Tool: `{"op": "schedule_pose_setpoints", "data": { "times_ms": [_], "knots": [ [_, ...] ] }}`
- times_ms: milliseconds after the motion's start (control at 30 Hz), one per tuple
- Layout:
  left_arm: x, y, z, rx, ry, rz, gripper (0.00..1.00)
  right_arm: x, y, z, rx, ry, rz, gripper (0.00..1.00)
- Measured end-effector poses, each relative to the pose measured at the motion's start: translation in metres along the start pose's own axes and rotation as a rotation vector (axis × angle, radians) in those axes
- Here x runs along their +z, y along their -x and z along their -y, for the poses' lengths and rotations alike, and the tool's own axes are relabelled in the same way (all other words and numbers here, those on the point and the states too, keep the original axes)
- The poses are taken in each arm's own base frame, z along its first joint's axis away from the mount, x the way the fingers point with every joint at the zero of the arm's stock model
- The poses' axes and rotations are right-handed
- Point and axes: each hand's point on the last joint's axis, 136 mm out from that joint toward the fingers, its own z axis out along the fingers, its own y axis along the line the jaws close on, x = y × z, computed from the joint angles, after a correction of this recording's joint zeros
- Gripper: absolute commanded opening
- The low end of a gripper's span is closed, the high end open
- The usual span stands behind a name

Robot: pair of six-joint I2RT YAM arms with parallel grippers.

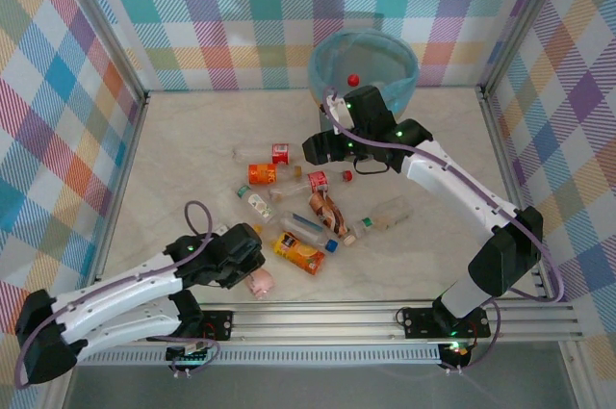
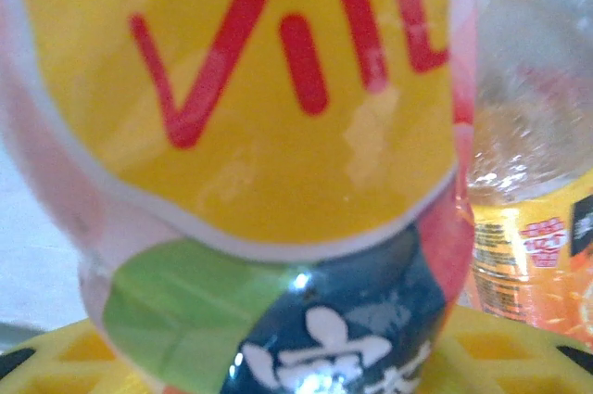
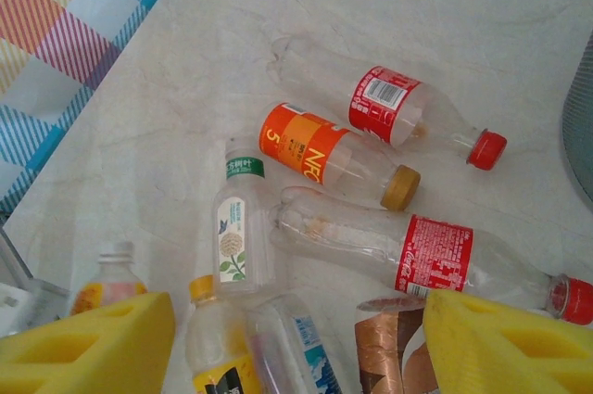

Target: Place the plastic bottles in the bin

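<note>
Though it is pink, the bottle (image 2: pixel 278 162) bears yellow labelling.

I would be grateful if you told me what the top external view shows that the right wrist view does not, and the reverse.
Top external, not right wrist: the table's front edge, and a small red thing inside the bin. Right wrist, not top external: the right gripper's yellow pads, spread wide, and a flower print on one label. Shared: the red-labelled clear bottle, the orange-labelled bottle and the green-and-white-labelled bottle.
</note>
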Motion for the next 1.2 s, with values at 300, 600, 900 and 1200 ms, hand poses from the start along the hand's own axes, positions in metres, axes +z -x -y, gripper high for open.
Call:
{"op": "schedule_pose_setpoints", "data": {
  "times_ms": [300, 600, 900, 1200],
  "knots": [
    [-0.136, 0.09, 0.06, 0.244, -0.139, 0.429, 0.53, -0.045, 0.053, -0.046, -0.062, 0.146, 0.138, 0.71],
    [-0.196, 0.124, 0.146, 0.709, -0.146, 0.681, 0.54, -0.117, 0.089, -0.092, -0.196, 0.264, 0.318, 0.73],
    [-0.203, 0.086, 0.211, 1.082, -0.392, 0.664, 0.53, -0.18, 0.092, -0.13, -0.334, 0.381, 0.415, 0.74],
    [-0.207, 0.053, 0.234, 1.214, -0.588, 0.604, 0.55, -0.179, 0.075, -0.143, -0.359, 0.489, 0.346, 0.65]
  ]
}}
